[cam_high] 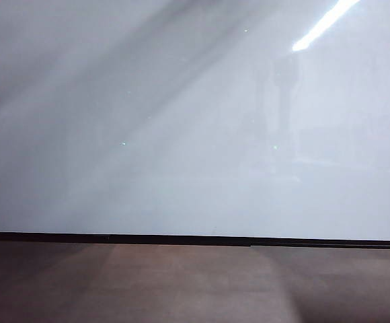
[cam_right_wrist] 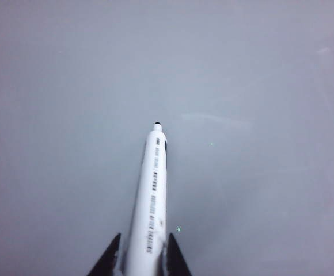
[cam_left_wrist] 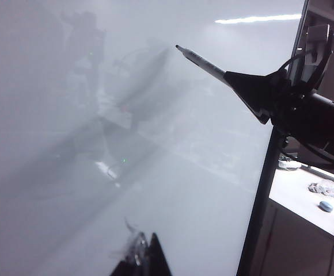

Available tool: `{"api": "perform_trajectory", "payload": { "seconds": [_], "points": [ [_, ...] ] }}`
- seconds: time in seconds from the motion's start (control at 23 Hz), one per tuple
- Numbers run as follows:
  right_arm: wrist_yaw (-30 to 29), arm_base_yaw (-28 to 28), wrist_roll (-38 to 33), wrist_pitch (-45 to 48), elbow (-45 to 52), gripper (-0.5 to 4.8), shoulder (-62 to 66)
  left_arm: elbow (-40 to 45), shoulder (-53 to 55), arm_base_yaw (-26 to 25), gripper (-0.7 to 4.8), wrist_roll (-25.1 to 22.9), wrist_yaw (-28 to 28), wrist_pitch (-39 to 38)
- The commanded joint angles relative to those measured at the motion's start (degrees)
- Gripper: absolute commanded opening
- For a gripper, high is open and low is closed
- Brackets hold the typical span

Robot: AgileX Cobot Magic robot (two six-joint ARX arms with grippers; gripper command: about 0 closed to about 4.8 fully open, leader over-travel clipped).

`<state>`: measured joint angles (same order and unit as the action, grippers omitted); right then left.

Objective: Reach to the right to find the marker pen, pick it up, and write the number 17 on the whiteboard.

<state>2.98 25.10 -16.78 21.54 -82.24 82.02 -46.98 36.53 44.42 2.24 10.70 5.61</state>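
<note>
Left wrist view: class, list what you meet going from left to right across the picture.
Whiteboard → left gripper tips at the lower edge → marker pen → right gripper, jaws shut on the pen → board's black frame → white side table with a small blue object.

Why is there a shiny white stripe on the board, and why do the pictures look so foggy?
Exterior view: the whiteboard mirrors a ceiling light as a bright streak, plus grey reflections. Left wrist view: the same glare; the right end effector holding the marker pen looks dark against it, and the left end effector shows only tips. Right wrist view: soft, hazy grey.
</note>
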Motion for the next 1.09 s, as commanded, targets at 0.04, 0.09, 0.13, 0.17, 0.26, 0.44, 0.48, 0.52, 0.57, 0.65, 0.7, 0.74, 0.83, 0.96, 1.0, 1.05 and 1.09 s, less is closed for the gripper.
{"api": "perform_trajectory", "payload": {
  "seconds": [0.04,0.09,0.13,0.17,0.26,0.44,0.48,0.52,0.57,0.65,0.7,0.74,0.83,0.96,1.0,1.05,1.09],
  "points": [
    [1.11,0.00,0.37,0.83,-0.20,-0.03,0.15,-0.13,-0.02,0.09,-0.05,-0.09,0.02,0.98],
    [1.20,0.00,0.44,0.79,-0.20,-0.03,0.20,-0.13,-0.02,0.09,-0.05,-0.09,0.02,0.96],
    [1.22,0.00,0.57,0.79,-0.20,-0.03,0.22,-0.13,-0.02,0.09,-0.05,-0.09,0.02,0.94],
    [1.40,0.00,0.57,0.79,-0.20,-0.03,0.22,-0.13,-0.02,0.09,-0.05,-0.09,0.02,0.96],
    [1.40,0.00,0.81,0.81,-0.20,-0.03,0.22,-0.13,-0.02,0.09,-0.05,-0.09,0.02,0.96],
    [1.42,-0.02,1.86,0.76,-0.20,-0.02,0.22,-0.13,-0.02,0.09,-0.05,-0.09,0.02,0.96],
    [1.42,-0.09,1.86,0.76,-0.20,-0.03,0.22,-0.13,-0.02,0.09,-0.05,-0.09,0.02,0.96],
    [1.42,-0.20,1.86,0.76,-0.20,-0.03,0.22,-0.13,-0.02,0.09,-0.05,-0.09,0.02,0.96],
    [1.38,-0.52,1.84,0.76,-0.20,-0.03,0.22,-0.13,-0.02,0.09,-0.05,-0.09,0.02,0.96],
    [1.40,-0.68,1.86,0.61,-0.17,-0.03,0.22,-0.13,-0.02,0.09,-0.05,-0.09,0.00,0.96],
    [1.42,-0.72,1.86,0.59,-0.20,-0.03,0.22,-0.13,-0.02,0.09,-0.05,-0.09,0.00,0.96],
    [1.42,-0.87,1.86,0.57,-0.20,-0.03,0.22,-0.13,-0.02,0.09,-0.05,-0.09,0.00,0.96],
    [1.40,-1.25,1.84,0.57,-0.20,-0.03,0.22,-0.13,-0.04,0.09,-0.05,-0.09,0.02,0.96],
    [1.40,-1.25,1.86,0.55,-0.17,-0.03,0.22,-0.13,-0.02,0.09,-0.05,-0.09,0.02,0.96],
    [1.40,-1.27,1.86,0.52,-0.17,-0.03,0.22,-0.13,-0.02,0.09,-0.05,-0.09,0.00,0.96],
    [1.40,-1.27,1.86,0.46,-0.17,-0.03,0.22,-0.13,-0.02,0.09,-0.05,-0.09,0.00,0.96],
    [1.40,-1.29,1.86,0.33,-0.17,-0.03,0.22,-0.13,-0.02,0.09,-0.05,-0.09,0.00,0.96]
  ]
}}
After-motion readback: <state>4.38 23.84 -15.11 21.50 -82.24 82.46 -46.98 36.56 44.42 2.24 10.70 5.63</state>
